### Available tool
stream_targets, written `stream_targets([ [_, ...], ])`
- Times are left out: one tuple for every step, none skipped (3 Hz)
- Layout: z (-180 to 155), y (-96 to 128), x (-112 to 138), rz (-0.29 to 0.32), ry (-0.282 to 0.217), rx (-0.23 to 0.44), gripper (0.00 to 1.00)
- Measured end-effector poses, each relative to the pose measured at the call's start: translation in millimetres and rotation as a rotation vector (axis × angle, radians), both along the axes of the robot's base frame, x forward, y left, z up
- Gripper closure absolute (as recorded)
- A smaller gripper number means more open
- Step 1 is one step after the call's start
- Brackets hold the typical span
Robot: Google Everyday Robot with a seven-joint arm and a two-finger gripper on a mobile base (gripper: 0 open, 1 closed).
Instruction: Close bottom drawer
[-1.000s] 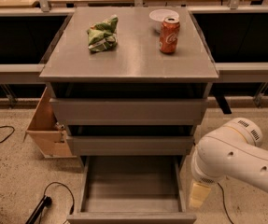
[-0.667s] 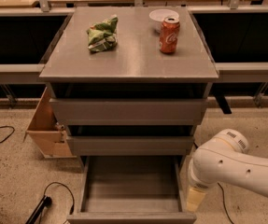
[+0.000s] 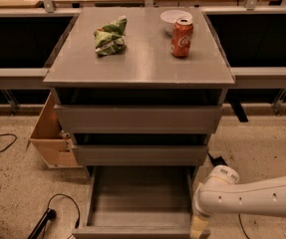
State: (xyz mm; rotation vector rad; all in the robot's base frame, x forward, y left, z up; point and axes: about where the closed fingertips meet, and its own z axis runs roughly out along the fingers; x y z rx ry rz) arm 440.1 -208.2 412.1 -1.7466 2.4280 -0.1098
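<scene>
The bottom drawer [image 3: 137, 203] of the grey metal cabinet [image 3: 140, 68] is pulled far out, and its empty inside shows. Its front panel [image 3: 132, 231] lies at the lower edge of the view. My white arm [image 3: 252, 195] reaches in from the right. My gripper [image 3: 198, 228] hangs at the drawer's front right corner, by the end of the front panel, and is partly cut off by the frame's bottom edge. The middle drawer [image 3: 140, 154] and the top drawer [image 3: 138, 118] stand nearly shut.
On the cabinet top lie a green crumpled bag [image 3: 110, 35], a red soda can [image 3: 182, 37] and a white bowl [image 3: 175, 18]. A cardboard box [image 3: 50, 136] stands left of the cabinet. Black cables [image 3: 53, 210] lie on the floor at the left.
My arm has lowered and swung left, so its elbow now sits lower and the gripper is closer to the drawer's front right corner. The drawer looks equally far out.
</scene>
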Motion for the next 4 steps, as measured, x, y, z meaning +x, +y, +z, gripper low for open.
stream_targets([
  [-37.8, -0.2, 4.4, 0.018, 0.001, 0.011, 0.0],
  [-72.8, 2.2, 1.4, 0.015, 0.023, 0.047, 0.19],
  [-77.6, 3.5, -1.7, 0.014, 0.032, 0.05, 0.42],
  [-77.6, 3.5, -1.8, 0.014, 0.032, 0.05, 0.65],
])
